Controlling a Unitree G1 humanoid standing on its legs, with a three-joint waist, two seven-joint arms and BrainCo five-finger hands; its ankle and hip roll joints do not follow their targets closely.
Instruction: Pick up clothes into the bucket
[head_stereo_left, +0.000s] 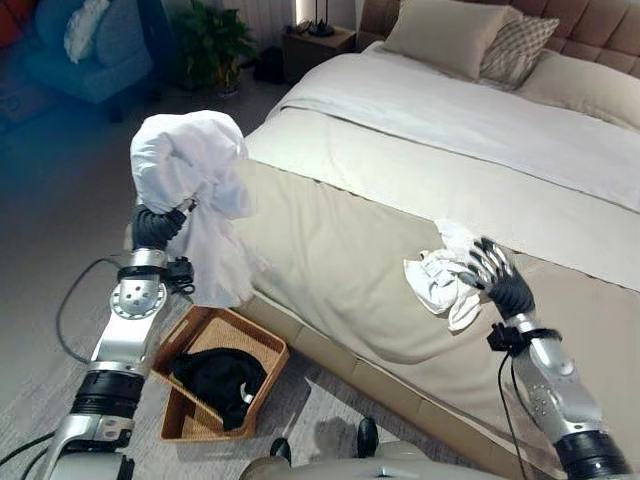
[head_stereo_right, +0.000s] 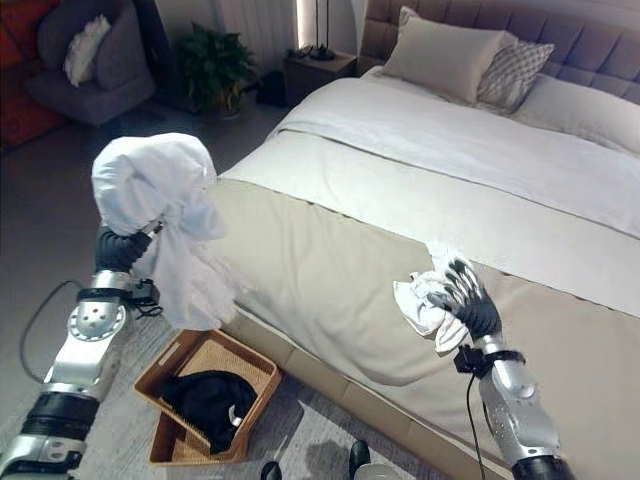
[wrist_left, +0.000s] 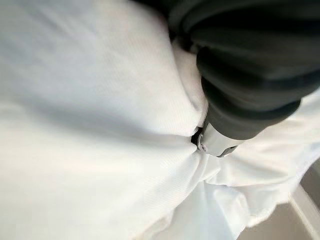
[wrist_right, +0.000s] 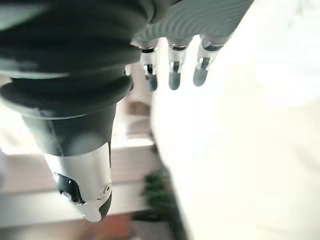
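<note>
My left hand is raised beside the bed's corner with a large white garment bunched over it and trailing down. The cloth gathers tightly round the thumb in the left wrist view. Below it on the floor stands a wicker basket holding a black garment. Above the bed my right hand is in the air, clear of a small crumpled white cloth, its fingers straight and spread, not closed round it.
The bed has a beige cover hanging over its side next to the basket, with pillows at the headboard. A nightstand, a potted plant and a blue armchair stand at the far side.
</note>
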